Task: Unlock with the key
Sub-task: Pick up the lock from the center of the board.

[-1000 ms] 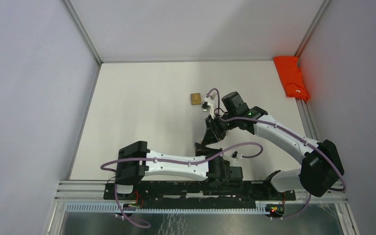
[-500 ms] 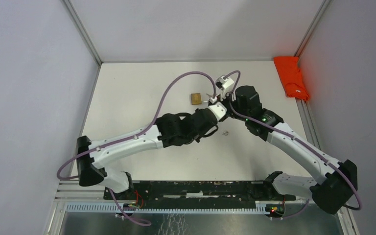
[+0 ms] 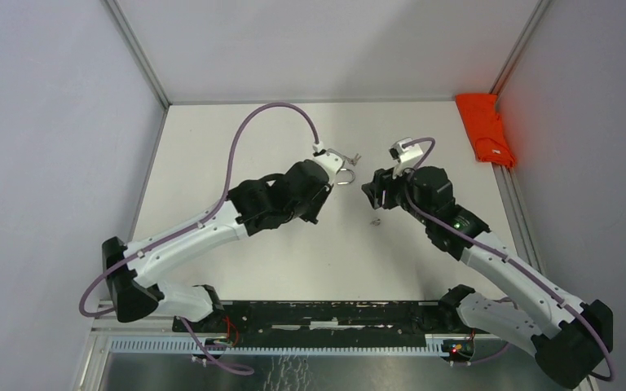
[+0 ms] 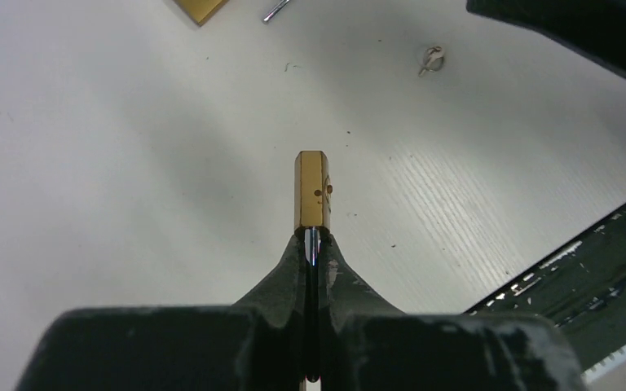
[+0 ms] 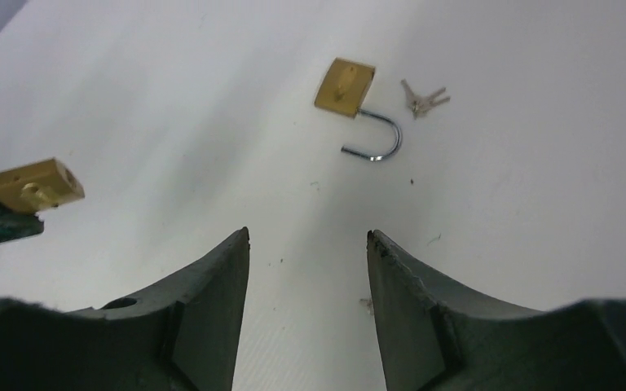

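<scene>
Left arm (image 3: 204, 232) now extended forward, left fingers (image 4: 289, 265) pinching padlock (image 4: 311, 191), right fingers (image 5: 212, 293) spread apart

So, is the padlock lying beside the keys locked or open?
Open: the padlock has one shackle end hanging free of its brass body.

Orange cloth (image 3: 485, 130); white table (image 3: 228, 175).
</scene>
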You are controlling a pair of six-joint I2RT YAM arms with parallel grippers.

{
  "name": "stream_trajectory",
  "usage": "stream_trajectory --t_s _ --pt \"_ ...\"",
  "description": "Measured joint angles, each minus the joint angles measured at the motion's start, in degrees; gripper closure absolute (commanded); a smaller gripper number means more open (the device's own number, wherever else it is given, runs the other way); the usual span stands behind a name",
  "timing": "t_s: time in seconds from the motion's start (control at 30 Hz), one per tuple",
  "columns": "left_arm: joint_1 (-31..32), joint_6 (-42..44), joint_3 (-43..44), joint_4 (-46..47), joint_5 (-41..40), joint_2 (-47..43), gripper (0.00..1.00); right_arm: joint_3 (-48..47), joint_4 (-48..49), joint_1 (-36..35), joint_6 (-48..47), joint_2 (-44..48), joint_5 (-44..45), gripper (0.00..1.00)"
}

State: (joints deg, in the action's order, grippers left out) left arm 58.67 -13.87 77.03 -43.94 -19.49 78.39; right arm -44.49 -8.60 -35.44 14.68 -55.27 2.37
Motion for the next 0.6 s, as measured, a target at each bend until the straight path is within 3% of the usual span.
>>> stream_trajectory --t_s 0.13,0.23,0.4,0.6 --pt "-0.13 -0.13 -1.44 1.20 2.62 -2.84 0.98 2.16 4.98 0.48 -0.48 1.95 -3.48 0.46" --pt "-0.96 -0.09 -2.38 2.95 6.12 -5.03 0.98 5.62 12.11 1.01 -0.35 3.21 -12.02 0.48" --pt "-5.20 0.00 -5.16 7.56 14.75 -10.62 0.98 13.57 27.23 2.86 3.30 4.39 -26.38 0.45" --pt "-9.27 0.09 -7.91 11.61 25.07 -15.58 0.98 19.02 50.23 5.75 14.14 2.60 -39.43 0.44"
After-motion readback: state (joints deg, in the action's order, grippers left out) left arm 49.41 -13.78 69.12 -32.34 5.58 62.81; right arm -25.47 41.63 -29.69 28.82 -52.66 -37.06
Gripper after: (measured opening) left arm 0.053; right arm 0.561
